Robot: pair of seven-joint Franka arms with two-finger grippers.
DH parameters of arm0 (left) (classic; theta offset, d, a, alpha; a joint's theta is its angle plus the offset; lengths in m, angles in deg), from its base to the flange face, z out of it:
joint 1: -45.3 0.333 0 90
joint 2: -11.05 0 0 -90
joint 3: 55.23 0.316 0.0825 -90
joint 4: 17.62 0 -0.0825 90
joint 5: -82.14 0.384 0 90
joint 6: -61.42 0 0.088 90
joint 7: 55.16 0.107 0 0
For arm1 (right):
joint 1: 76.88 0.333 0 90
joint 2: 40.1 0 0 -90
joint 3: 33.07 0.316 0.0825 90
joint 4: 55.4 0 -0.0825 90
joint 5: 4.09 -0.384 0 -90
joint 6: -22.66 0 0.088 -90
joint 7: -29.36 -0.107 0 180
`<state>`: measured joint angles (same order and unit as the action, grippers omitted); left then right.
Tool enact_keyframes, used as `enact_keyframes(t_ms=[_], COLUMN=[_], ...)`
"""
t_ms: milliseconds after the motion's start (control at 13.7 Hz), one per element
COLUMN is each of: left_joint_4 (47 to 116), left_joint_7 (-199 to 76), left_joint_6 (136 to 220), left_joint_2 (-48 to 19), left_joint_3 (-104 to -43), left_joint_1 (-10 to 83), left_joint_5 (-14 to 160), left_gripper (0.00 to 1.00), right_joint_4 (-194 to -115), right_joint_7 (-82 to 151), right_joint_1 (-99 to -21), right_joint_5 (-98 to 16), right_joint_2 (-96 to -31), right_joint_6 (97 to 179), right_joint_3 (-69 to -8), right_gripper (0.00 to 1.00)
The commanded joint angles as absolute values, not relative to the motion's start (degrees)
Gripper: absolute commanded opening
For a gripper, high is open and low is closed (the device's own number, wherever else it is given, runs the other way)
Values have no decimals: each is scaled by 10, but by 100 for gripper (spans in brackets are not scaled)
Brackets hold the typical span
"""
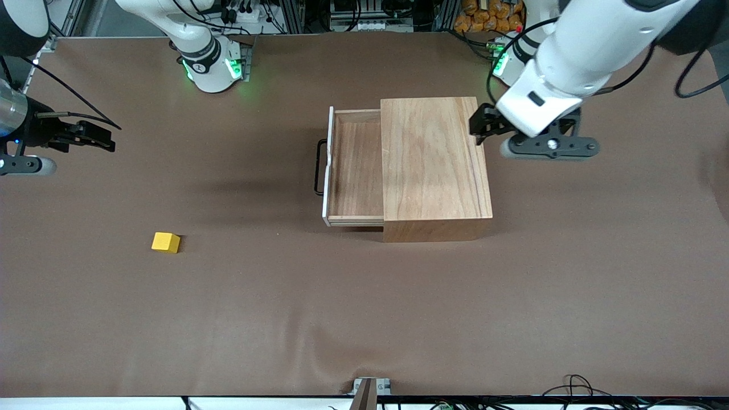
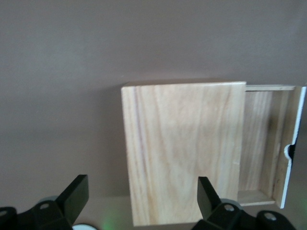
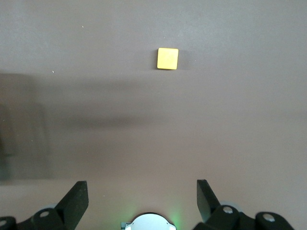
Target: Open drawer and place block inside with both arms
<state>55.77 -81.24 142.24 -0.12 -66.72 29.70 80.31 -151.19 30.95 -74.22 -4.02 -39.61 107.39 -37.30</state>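
The big wooden box stands mid-table. Its drawer is slid out toward the right arm's end, with a white front panel and a black wire handle; the tray is empty. The yellow block lies on the table, nearer the front camera and toward the right arm's end. My left gripper is open and empty over the box's edge at the left arm's end; its wrist view shows the box and drawer. My right gripper is open and empty, up over the right arm's end of the table; the block lies ahead of it.
A brown mat covers the table. A small clamp sits at the table edge nearest the front camera. Cables and clutter lie off the table by the arms' bases.
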Motion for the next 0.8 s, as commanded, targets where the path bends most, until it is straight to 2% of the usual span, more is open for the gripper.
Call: enact_keyframes(t_ms=[0,219,364,510,656,729], left_joint_4=[595,636,676,704,778,830], left_joint_7=[-775,-701,-635,-583,-579,-573], left_joint_6=[1402,1403,1425,1443,1484,1536], left_joint_2=[41,65,93,117,159,190], left_joint_3=[-673,-674,-673,-674,-670,-670], left_joint_1=[357,426,442,464,470,487], left_joint_5=[806,806,816,825,826,826], left_gripper=[100,100,100,100,100,100], right_joint_4=[-1514,-1515,-1517,-1516,-1515,-1515], right_joint_7=[303,303,303,304,303,302], right_joint_1=[-738,-738,-737,-739,-737,-742], right_joint_5=[-44,-44,-44,-43,-43,-43], right_joint_2=[-396,-400,-411,-447,-484,-507], right_joint_6=[1076,1075,1077,1094,1109,1122], right_joint_3=[-375,-375,-375,-374,-375,-375], right_gripper=[100,100,100,100,100,100])
